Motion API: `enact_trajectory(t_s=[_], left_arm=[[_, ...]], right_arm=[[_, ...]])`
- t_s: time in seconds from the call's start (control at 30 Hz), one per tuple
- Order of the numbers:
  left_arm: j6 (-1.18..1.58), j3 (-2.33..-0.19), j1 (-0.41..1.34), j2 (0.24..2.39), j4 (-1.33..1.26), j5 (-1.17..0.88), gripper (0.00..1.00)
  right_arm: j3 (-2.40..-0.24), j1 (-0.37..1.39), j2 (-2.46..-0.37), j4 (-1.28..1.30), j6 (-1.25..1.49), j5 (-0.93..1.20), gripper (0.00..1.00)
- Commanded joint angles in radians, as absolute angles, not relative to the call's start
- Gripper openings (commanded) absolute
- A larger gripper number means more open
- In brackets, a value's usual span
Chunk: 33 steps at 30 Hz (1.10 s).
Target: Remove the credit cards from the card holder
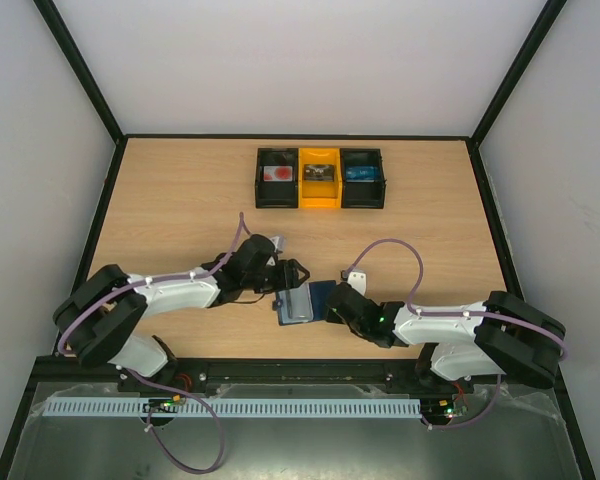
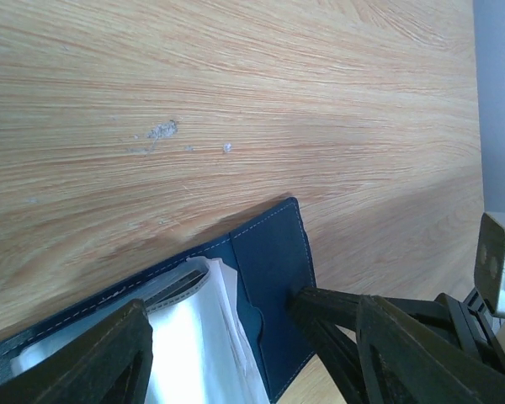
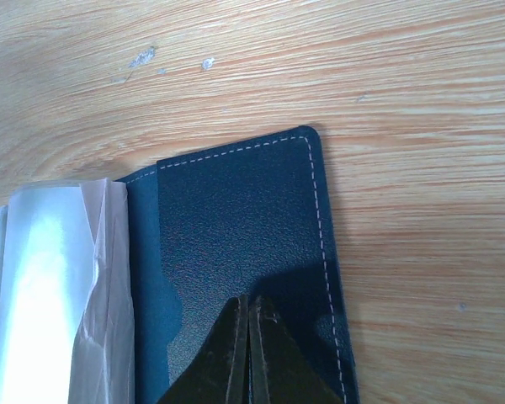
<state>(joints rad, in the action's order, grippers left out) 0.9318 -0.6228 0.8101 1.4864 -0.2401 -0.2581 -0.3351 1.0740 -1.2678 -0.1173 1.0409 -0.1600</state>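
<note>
The card holder (image 1: 306,301) lies open on the table between my two grippers. It is dark navy, with pale, shiny see-through sleeves (image 2: 194,345) in its middle. My left gripper (image 1: 286,284) is open, its jaws standing either side of the sleeves (image 2: 252,337). My right gripper (image 1: 333,298) is shut, and its tip (image 3: 249,301) presses down on the navy right flap (image 3: 236,219). It also shows in the left wrist view (image 2: 316,307). A credit card with a dark stripe shows through the sleeves.
Three small boxes stand in a row at the back: black (image 1: 277,177), yellow (image 1: 319,178), black (image 1: 362,177). Each holds a small flat thing: one red and white, one dark, one blue. Black rails edge the table.
</note>
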Motion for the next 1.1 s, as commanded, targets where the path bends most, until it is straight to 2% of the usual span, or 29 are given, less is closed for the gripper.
enact_trajectory(t_s=[0.0, 0.17, 0.4, 0.87, 1.07], left_arm=[[0.908, -0.642, 0.807, 1.432, -0.143, -0.199, 0.68], [0.917, -0.624, 0.806, 1.445, -0.171, -0.224, 0.71], [0.947, -0.616, 0.807, 1.51, -0.27, -0.29, 0.71], [1.034, -0.626, 0.853, 1.561, -0.296, -0.318, 0.71], [1.09, -0.626, 0.875, 1.581, -0.442, -0.378, 0.72]], right_arm=[[-0.333, 1.076, -1.269, -0.114, 1.051, -0.205, 0.03], [-0.34, 1.077, -1.272, -0.116, 1.052, -0.203, 0.03], [-0.344, 1.076, -1.278, -0.114, 1.054, -0.2, 0.03], [-0.342, 1.077, -1.27, -0.11, 1.049, -0.21, 0.03], [-0.334, 1.075, -1.224, -0.131, 1.042, -0.206, 0.05]])
